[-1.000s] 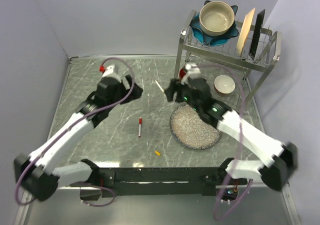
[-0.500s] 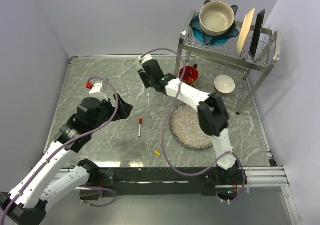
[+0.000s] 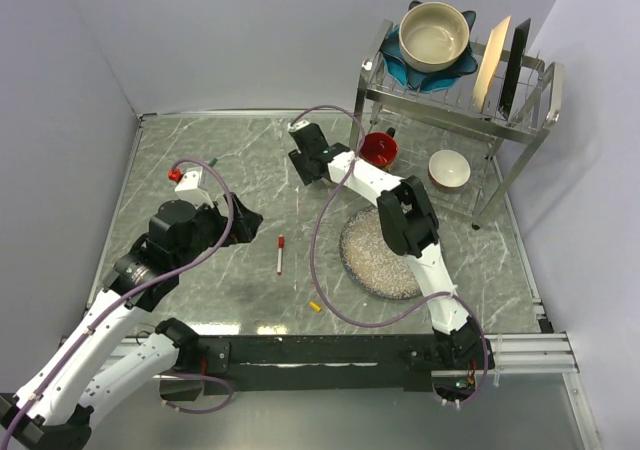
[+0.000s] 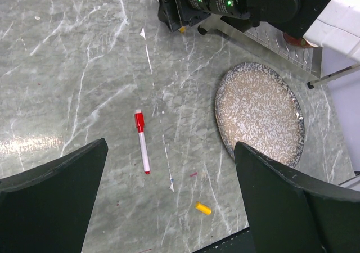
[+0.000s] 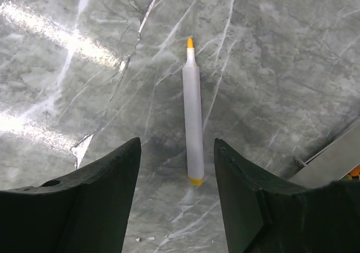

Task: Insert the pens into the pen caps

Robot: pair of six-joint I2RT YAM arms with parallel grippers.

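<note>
The grey marbled surface (image 3: pixel 200 140) carries everything; the right arm reaches to its far middle, close by the dish rack (image 3: pixel 455 90), while the left arm hangs over the near-left part. The right fingers (image 5: pixel 95 202) stand wide apart with nothing in them. The yellow-tipped pen (image 5: pixel 192 112) lies flat on the surface straight below the gap between them, touching neither. Its long axis runs along the fingers' own reach, tip pointing away from the wrist, so it lies square across the line on which they close. The next move hangs on that, I judge: a straight descent and a squeeze should catch the barrel about its middle with no turn of the wrist. The left fingers (image 4: pixel 50 208) are likewise spread wide and empty, high above the red pen (image 4: pixel 142 143), which seems to wear its red cap (image 4: pixel 139 120) and lies near the speckled plate (image 4: pixel 259 115). The yellow cap (image 4: pixel 203 208) lies alone toward the near edge, well apart from the yellow-tipped pen and nearer the left arm, which looks better placed to fetch it
</note>
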